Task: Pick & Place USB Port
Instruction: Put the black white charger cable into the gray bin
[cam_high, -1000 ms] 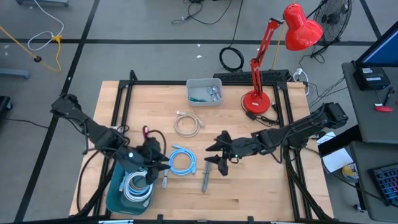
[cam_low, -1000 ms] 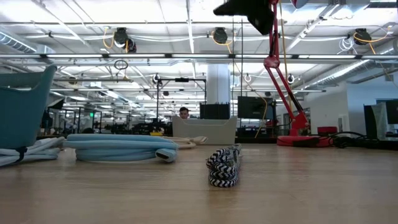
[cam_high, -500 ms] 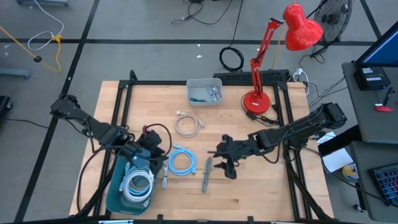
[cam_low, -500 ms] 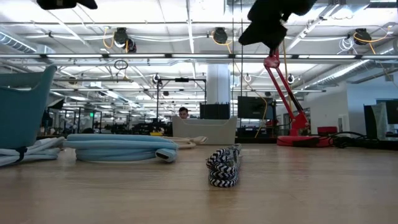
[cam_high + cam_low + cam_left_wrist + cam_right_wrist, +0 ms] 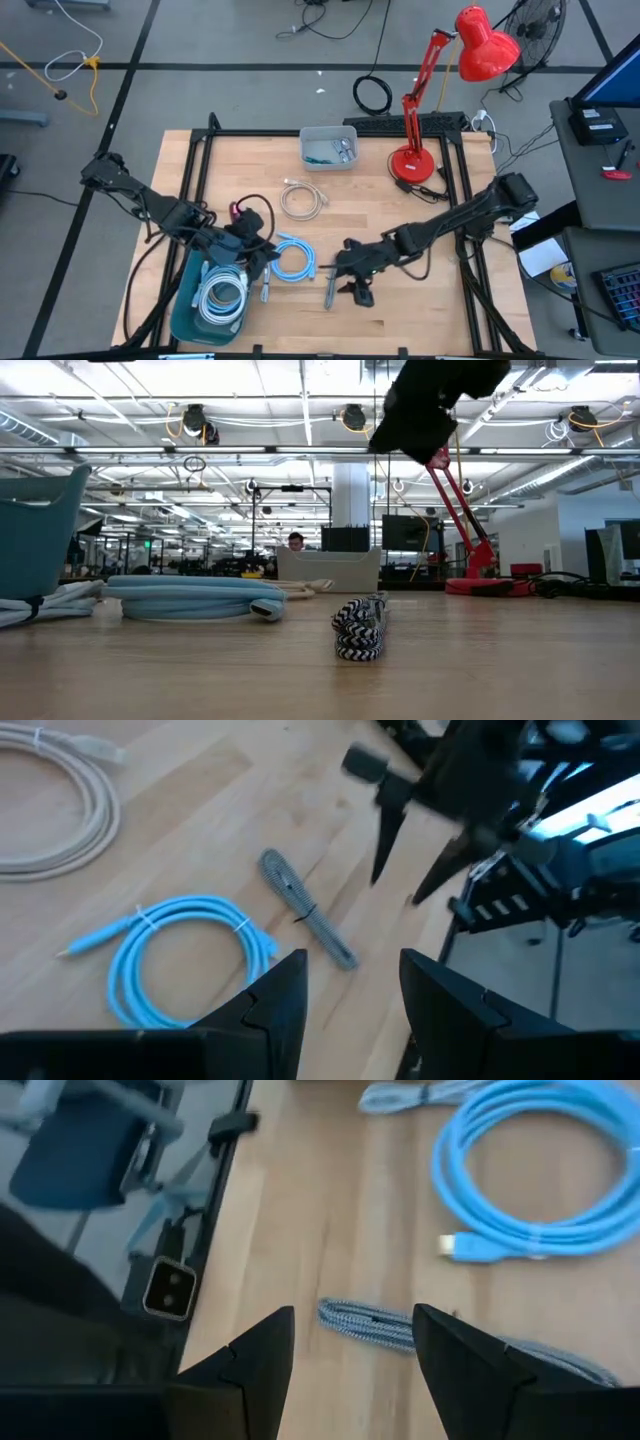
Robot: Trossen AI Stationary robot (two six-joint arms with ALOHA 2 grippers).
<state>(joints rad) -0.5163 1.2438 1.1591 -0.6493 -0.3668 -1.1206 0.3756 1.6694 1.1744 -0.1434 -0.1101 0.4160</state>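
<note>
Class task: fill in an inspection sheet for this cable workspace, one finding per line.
Surface: light wooden table in a black frame.
Job's things: grey braided cable bundle; coiled light-blue cable; teal bin holding white cable.
Clutter: grey tray, red desk lamp.
Grippers: left hand open beside the teal bin; right hand open over the braided bundle.
Cables: cream coil mid-table.
Surroundings: open hall; seated person behind the tray.

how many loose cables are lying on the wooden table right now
4: a beige coiled cable mid-table, a light-blue coiled cable, a grey braided bundled cable beside it, a small grey cable by the teal bin. Others sit in containers.
</note>
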